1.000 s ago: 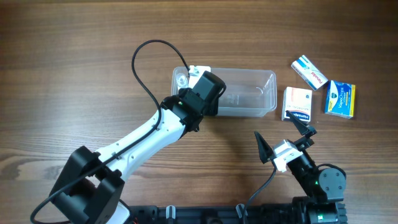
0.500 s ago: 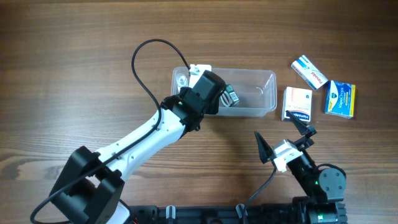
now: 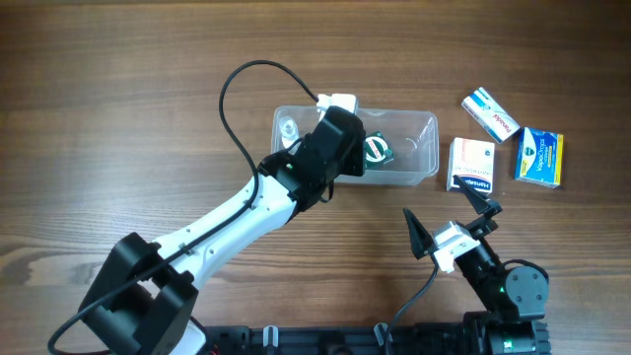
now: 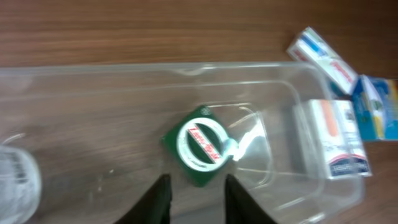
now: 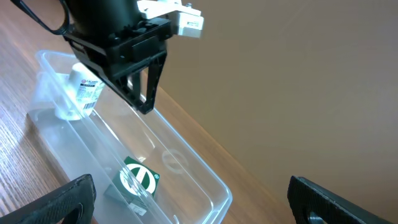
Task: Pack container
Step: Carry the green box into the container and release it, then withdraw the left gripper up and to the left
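The clear plastic container (image 3: 426,126) lies across the middle of the table. On its floor rests a small green box with a white ring on top (image 3: 376,149), tilted at an angle (image 4: 200,147). A white bottle (image 3: 288,126) stands at the container's left end. My left gripper (image 4: 196,182) hovers over the container just short of the green box, its fingers a little apart with nothing between them; the right wrist view shows it above the tub (image 5: 148,102). Near the front edge my right gripper (image 3: 451,219) is spread wide and empty.
Three cardboard medicine boxes lie right of the container: a white and orange one (image 3: 471,164) beside its end wall, a white and blue one (image 3: 490,112) behind it, and a blue and yellow one (image 3: 539,157) farthest right. The left arm's black cable (image 3: 237,99) loops over the table.
The green box has dropped from my left gripper onto the container floor. The left wrist shifted slightly right and its fingers drew closer together. The right arm has not moved.
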